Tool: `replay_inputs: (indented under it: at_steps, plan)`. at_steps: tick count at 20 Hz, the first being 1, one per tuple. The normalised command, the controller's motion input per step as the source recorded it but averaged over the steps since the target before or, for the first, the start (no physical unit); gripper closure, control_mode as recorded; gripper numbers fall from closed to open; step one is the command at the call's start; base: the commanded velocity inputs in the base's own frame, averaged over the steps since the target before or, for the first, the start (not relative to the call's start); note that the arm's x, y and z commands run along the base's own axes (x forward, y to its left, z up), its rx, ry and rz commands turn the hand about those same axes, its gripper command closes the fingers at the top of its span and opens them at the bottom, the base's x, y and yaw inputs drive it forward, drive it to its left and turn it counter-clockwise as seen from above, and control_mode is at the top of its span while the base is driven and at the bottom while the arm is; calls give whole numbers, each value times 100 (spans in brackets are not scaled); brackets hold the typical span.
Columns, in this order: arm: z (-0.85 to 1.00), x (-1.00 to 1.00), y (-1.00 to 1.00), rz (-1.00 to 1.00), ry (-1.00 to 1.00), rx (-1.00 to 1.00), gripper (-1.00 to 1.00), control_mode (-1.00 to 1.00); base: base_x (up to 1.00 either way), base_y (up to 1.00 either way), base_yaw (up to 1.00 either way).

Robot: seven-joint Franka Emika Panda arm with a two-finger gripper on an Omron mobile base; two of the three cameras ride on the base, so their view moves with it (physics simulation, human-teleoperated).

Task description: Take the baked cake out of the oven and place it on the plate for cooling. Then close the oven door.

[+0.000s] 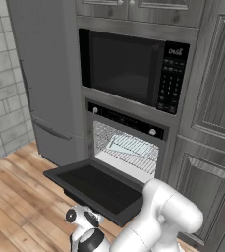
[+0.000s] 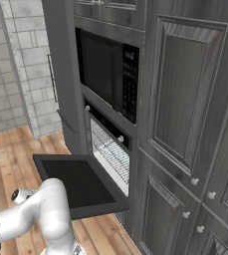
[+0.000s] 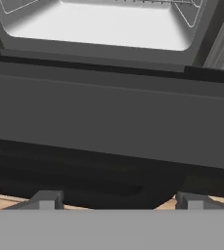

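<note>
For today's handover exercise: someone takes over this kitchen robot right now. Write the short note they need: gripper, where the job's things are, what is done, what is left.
Gripper: open, empty, low in front of the oven door's outer edge.
Oven: below the microwave; its door is dropped fully open and lies flat. Wire racks show inside, with a pale tray on one.
Baked cake and plate: I cannot make out either from here.
Done: door is open.
Left: find the cake in the oven, lift it out, set it on the plate, then close the door.
</note>
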Motion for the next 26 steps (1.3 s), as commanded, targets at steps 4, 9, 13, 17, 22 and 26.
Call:
replay_inputs:
  at_steps: [4,9,13,17,22,26]
  plan:
    - [-32,66,-21,-1,-14,-8,-100,-100,0,0,0]
    - [-30,71,-25,-1,-13,-6,-100,-100,0,0,0]
    - [-28,72,-26,-2,-14,-6,-100,-100,0,0,0]
    - [-24,71,-29,-4,-15,-6,-100,-100,0,0,0]
    - [-22,73,-29,-4,-15,-5,-100,-100,0,0,0]
    - [-17,72,-28,-4,-18,-5,-100,-100,0,0,0]
